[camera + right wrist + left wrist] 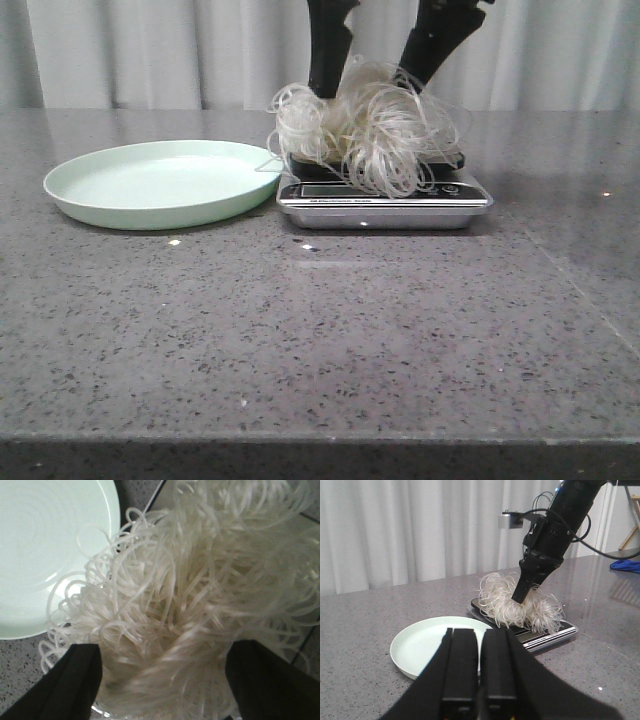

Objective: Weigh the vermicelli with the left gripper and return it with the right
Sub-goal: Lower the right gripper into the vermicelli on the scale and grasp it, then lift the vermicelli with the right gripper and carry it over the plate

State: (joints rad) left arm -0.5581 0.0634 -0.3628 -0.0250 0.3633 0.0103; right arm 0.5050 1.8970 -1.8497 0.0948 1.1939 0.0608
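The vermicelli (375, 130), a fluffy mound of white curly strands, lies on a silver kitchen scale (385, 208) to the right of the empty pale green plate (150, 185). My right gripper (372, 90) comes down from above with its two black fingers wide apart, one on each side of the mound, sunk into the strands. In the right wrist view the vermicelli (190, 595) fills the gap of the right gripper (162, 680). My left gripper (480, 632) is shut and empty, held back above the table with the plate (415, 647) beyond it. It is out of the front view.
The grey speckled table (320, 340) runs to a front edge near the camera. A white curtain (150, 50) hangs behind it. A blue cloth (626, 566) lies far off to the right in the left wrist view.
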